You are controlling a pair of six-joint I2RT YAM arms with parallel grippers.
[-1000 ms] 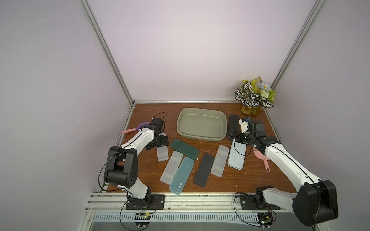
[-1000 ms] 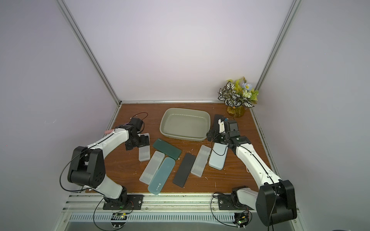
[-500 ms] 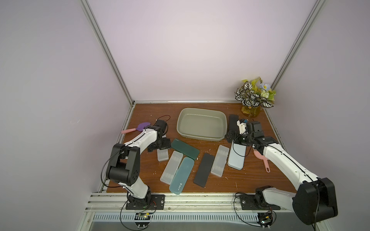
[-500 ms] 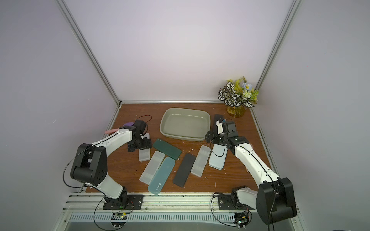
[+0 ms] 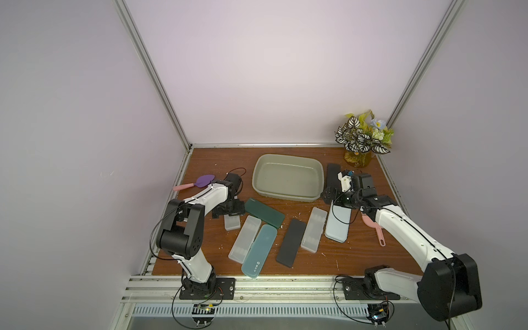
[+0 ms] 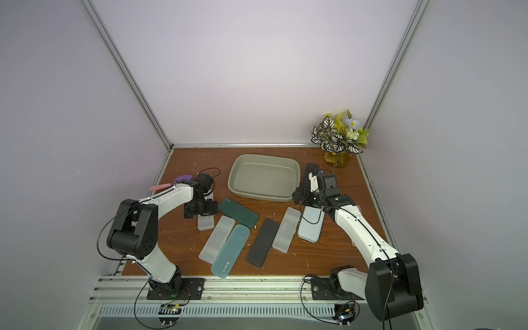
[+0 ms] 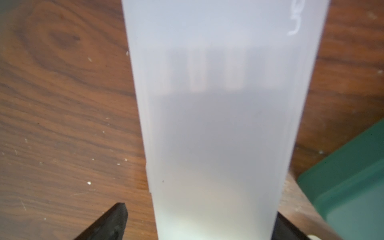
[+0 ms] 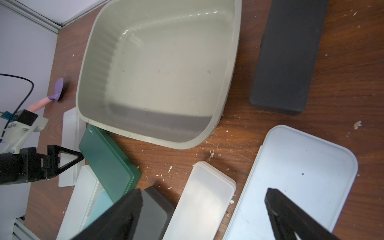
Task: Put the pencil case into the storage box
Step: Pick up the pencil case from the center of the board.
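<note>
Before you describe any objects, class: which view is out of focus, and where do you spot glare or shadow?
Left wrist view: the frosted pencil case fills the frame, soft and blurred. Right wrist view: mostly sharp, with glare streaks on the storage box wall and a shadow band along its floor. Both top views: even, soft light on the table.
</note>
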